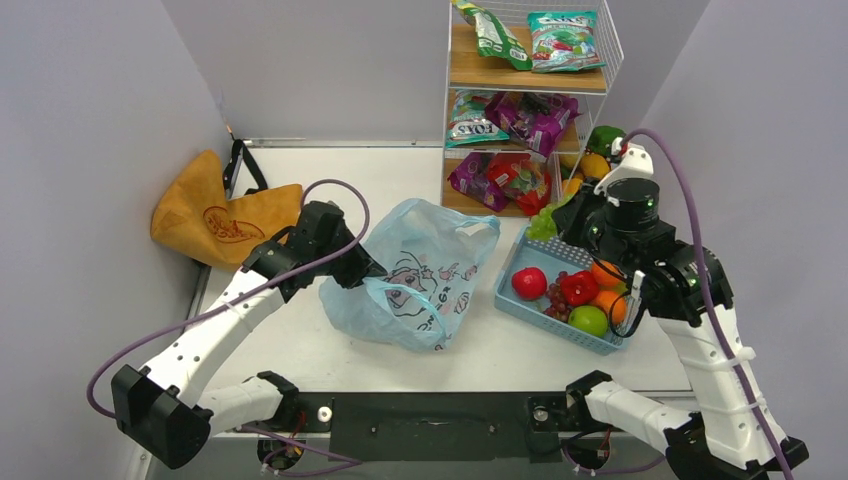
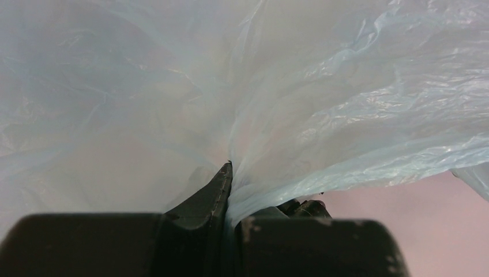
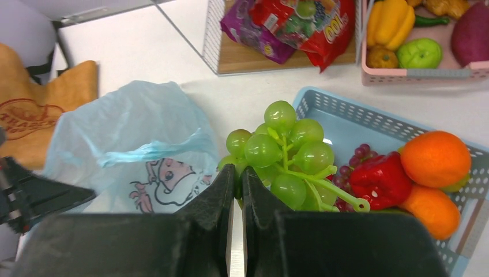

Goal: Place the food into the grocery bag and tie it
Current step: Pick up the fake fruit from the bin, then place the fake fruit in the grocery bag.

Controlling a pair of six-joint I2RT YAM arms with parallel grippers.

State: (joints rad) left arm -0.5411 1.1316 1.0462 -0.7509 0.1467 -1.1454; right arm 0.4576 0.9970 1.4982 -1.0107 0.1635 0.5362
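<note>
The light blue grocery bag (image 1: 415, 275) lies crumpled mid-table with its cartoon print facing up; it also shows in the right wrist view (image 3: 138, 138). My left gripper (image 1: 362, 265) is shut on the bag's left edge, and its film (image 2: 323, 104) fills the left wrist view. My right gripper (image 3: 237, 176) is shut on a bunch of green grapes (image 3: 285, 153), held above the blue basket's (image 1: 530, 300) far left corner; the grapes show in the top view (image 1: 543, 222). The basket holds a red apple (image 1: 529, 283), a red pepper (image 3: 380, 179), oranges (image 3: 435, 158), purple grapes and a green fruit (image 1: 589, 320).
A tan-orange tote (image 1: 215, 215) with black straps lies at the far left. A wire shelf rack (image 1: 530, 100) with snack packets stands at the back right. A pink tray (image 3: 421, 69) beside it holds a yellow pepper (image 3: 391, 23) and other produce.
</note>
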